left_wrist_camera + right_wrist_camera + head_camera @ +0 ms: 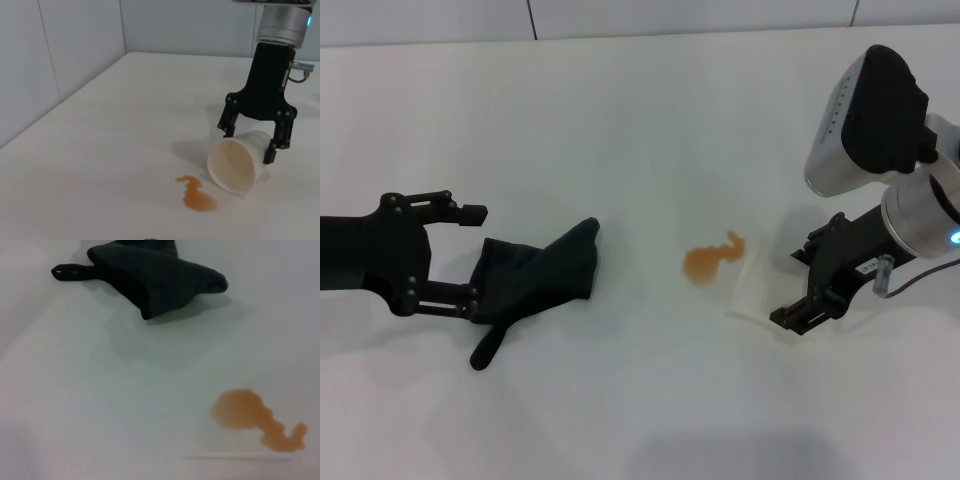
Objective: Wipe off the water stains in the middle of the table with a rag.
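The dark rag (542,268) lies crumpled on the white table (640,130), left of centre, its narrow tail toward the front; the right wrist view shows the rag (160,275) too. My left gripper (473,255) is open at the rag's left end, held above the cloth. The orange-brown water stains (712,260) sit near the middle, and appear again as water stains (197,196) and water stains (250,415) in the wrist views. My right gripper (800,285) is open, one finger on each side of a tipped cup just right of the stains.
A white paper cup (237,162) lies on its side, mouth toward the stain, between the right gripper (248,146) fingers. A grey wall runs along the table's far edge.
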{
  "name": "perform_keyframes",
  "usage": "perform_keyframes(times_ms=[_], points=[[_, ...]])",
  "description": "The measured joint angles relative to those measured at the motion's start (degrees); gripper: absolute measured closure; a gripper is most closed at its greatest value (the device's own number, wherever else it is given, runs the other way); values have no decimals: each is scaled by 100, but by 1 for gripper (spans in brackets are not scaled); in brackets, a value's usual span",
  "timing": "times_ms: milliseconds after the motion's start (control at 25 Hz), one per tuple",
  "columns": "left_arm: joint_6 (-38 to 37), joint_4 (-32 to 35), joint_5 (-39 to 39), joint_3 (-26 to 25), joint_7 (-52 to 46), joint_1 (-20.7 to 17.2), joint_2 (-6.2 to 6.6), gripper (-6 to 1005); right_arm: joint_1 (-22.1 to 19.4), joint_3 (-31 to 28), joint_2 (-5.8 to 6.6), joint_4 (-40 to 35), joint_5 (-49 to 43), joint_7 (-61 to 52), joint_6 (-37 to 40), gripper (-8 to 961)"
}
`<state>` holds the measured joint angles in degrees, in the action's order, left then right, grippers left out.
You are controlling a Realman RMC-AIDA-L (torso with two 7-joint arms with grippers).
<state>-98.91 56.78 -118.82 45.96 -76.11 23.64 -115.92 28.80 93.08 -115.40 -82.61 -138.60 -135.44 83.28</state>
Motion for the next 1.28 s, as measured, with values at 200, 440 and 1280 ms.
perform_keyframes(times_ms=[200,440,1280], points=[[6,-8,0,0,0,0,3,132,2,0,0,-16,0,0,6,207],[18,-12,-1,-2,1,-13,8,133,-60,-74,2,-203,3,-1,2,249],[-7,-47,7,-211,139,-40,-23,137,-1263,-1555,20,806,2707,2519,-1319,261]])
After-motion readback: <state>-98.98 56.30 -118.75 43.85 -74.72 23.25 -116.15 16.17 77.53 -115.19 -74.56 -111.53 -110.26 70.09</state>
